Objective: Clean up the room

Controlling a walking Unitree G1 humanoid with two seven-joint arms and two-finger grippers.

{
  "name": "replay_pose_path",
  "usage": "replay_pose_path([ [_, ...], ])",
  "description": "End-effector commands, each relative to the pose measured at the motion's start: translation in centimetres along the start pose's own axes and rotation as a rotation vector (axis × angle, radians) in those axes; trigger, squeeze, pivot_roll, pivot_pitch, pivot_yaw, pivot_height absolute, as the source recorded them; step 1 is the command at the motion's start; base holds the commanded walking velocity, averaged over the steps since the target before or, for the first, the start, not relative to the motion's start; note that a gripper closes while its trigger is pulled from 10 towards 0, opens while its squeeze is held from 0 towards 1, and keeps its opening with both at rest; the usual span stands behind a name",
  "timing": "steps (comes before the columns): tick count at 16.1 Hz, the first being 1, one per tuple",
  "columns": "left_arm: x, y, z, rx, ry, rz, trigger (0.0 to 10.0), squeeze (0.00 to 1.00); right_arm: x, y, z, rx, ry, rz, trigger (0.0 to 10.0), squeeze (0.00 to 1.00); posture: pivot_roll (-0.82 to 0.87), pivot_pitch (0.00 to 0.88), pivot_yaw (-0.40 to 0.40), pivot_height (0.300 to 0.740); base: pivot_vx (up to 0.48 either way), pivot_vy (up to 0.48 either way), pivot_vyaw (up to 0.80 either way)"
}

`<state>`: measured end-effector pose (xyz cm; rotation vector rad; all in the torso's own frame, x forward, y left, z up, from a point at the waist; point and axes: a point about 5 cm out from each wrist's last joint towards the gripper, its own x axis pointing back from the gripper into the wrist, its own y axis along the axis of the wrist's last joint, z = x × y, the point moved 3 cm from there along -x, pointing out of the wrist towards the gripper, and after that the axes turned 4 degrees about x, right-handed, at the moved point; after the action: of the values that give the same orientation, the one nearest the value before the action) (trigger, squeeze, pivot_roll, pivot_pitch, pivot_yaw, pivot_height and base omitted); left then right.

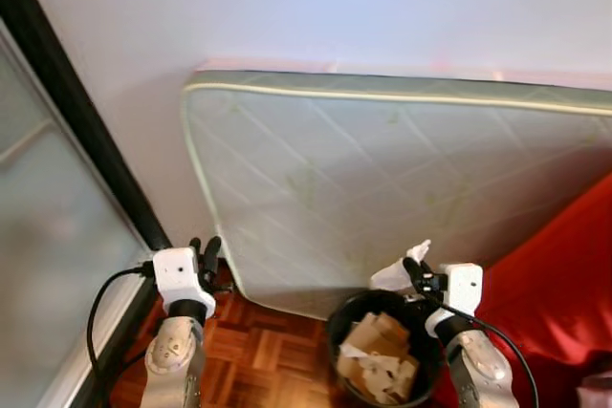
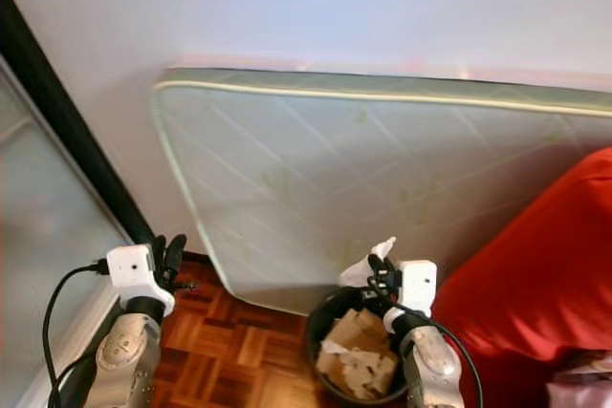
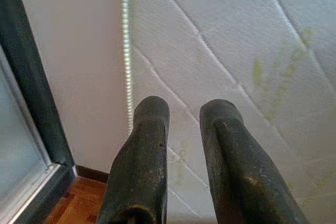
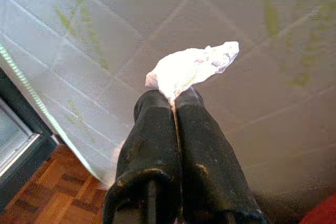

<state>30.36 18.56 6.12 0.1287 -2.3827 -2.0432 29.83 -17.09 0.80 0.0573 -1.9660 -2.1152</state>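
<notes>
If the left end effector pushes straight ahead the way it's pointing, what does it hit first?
Most likely the quilted face of the mattress leaning on the wall. The left end effector, fingers slightly apart, points at it near its edge, with nothing between; the depth is unclear.

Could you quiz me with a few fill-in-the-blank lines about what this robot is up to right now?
1. The right claw is pinching a crumpled piece of white ____.
2. Just below that claw stands a black bin holding scraps of ____.
3. Leaning against the wall behind both claws is a quilted ____.
4. The left claw has its fingers apart and holds ____.

Missing words: paper; cardboard; mattress; nothing
</notes>
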Motion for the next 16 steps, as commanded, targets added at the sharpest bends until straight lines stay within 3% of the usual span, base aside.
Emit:
replay_pose_path([
  [1,-0.06,0.11,-0.1,-0.003,-0.004,0.006,10.0,0.0,-0.26,0.13,0.05,0.011,0.003,0.002,10.0,0.0,-0.03,0.0,0.061,0.74,0.0,0.0,0.0],
  [8,-0.15,0.18,-0.29,0.006,-0.011,0.006,10.0,0.0,-0.33,-0.13,0.07,0.015,0.0,0.02,10.0,0.0,-0.02,0.0,0.055,0.74,0.0,0.0,0.0],
  [16,-0.16,0.3,-0.36,0.012,-0.017,0.002,10.0,0.0,-0.46,-0.21,0.34,0.017,0.014,0.026,10.0,0.0,-0.02,0.0,0.053,0.74,0.261,0.0,0.0],
])
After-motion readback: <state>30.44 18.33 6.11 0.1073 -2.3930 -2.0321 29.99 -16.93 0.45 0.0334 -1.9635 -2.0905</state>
